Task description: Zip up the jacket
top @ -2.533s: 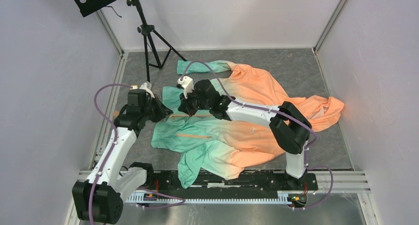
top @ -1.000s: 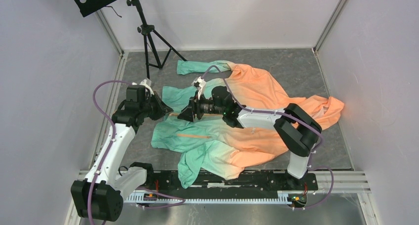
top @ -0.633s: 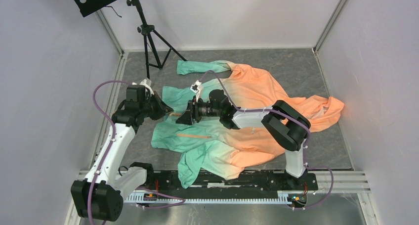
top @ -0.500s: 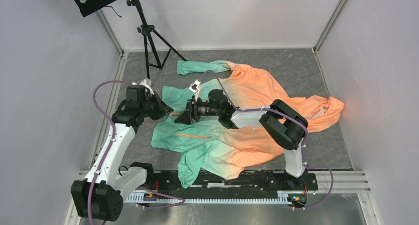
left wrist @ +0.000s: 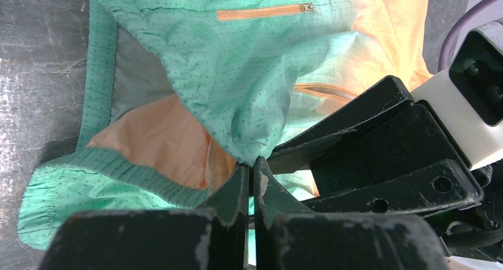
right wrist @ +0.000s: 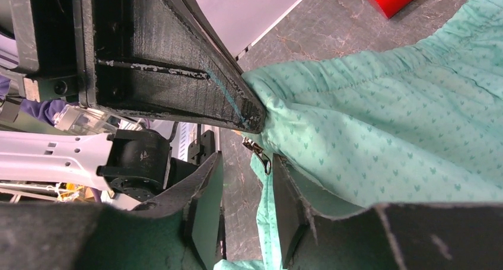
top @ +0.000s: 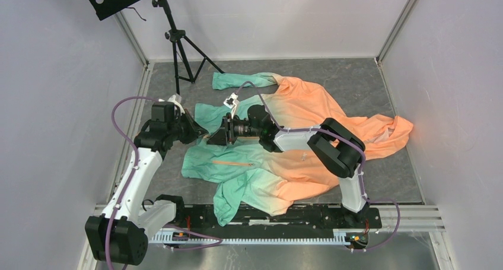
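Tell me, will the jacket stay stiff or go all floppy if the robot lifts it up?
Probably floppy: the jacket lies in rumpled folds and bunches up where the left gripper pinches it. It looks thin, so it is likely light for its size. Most of it sprawls beyond the pinch, so it would probably sag and drag.

Thin, matt cloth on the jacket (top: 296, 163), finely printed and crinkled, with a ribbed elastic hem. Small shiny metal on the zip pull (right wrist: 259, 151). Matt black plastic on the left fingers (left wrist: 234, 193) and right fingers (right wrist: 201, 210), rough and layered, scuffed pale at the edges. Smooth white plastic on the arm shells (top: 139, 175). Dull grey marbled bench (top: 356, 80), faintly rough. Matt black metal on the tripod stand (top: 177, 44).
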Available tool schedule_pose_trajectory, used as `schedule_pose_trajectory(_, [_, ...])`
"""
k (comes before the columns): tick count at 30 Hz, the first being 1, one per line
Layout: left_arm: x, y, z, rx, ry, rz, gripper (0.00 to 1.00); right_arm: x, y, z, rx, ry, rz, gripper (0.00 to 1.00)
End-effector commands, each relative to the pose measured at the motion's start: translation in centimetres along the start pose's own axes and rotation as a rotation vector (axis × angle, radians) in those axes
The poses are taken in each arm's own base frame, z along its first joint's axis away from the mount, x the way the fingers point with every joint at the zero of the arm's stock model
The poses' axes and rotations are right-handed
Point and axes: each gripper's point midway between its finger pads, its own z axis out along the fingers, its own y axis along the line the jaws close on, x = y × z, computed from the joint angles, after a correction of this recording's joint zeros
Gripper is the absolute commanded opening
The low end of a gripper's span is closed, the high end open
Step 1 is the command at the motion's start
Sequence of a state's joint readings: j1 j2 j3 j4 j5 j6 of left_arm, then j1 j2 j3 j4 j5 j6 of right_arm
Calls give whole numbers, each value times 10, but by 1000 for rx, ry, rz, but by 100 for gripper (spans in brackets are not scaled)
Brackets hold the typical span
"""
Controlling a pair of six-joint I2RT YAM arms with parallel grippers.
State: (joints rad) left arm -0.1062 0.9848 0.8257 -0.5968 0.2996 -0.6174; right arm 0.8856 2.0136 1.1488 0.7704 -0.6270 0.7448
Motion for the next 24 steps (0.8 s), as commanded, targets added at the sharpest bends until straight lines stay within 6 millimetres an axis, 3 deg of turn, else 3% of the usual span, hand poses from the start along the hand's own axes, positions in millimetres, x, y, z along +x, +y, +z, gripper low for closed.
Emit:
schedule_pose_trajectory(1, [-13, -19, -8, 61, -25, -15, 2, -20, 13, 8, -52, -45, -47, 39])
schedule_pose_trajectory(21, [-13, -20, -9, 64, -26, -20, 2, -27, 0, 12, 46, -70, -87, 21])
schedule_pose_trajectory(22, [-13, -20, -9, 63, -27, -21, 2, -28, 0, 11, 54, -77, -88, 19])
schedule_pose_trajectory(24, [-14, -18, -10, 50, -34, -22, 2, -33, -1, 8, 78, -100, -96, 2])
